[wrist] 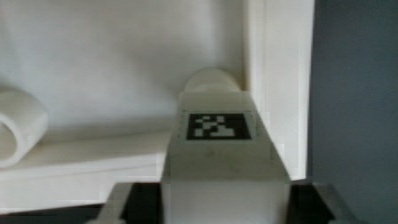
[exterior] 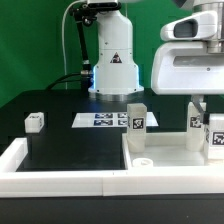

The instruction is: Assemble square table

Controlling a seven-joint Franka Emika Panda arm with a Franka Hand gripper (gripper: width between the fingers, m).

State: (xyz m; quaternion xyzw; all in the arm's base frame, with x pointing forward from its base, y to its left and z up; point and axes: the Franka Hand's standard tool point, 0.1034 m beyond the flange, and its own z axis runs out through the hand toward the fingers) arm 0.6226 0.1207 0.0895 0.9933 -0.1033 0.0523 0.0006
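Wrist view: the tool is closed on one leg. The dark fingers clamp its two flanks, the jaws are narrow, and nothing else is in the grip. The leg is a white block pointing away from the camera, with a rounded far end and a square black-and-white tag facing you. It's gripped by the near end, which I read as keeping the far end free to seat in the slab.

Behind it is the slab, plain white, with its raised rim running alongside the leg and the dark worktop past that. A round white collar is cut off at the frame edge. It's probably a leg socket, but you can't confirm that here. I also can't tell whether the leg tip touches the slab.

In the exterior view the slab is in the lower frame on the exterior view's right, tucked into the corner of the white border rail. The rail likely acts as a stop so the slab doesn't slide under push load. The tool hangs over the slab's right side, upper frame, on the exterior view's right.

- A second leg stands upright at the slab's far corner, mid frame.
- A third leg is at the edge on the exterior view's right.
- A fourth leg sits well apart on the exterior view's left.
- The marker board lies flat mid frame, between them.
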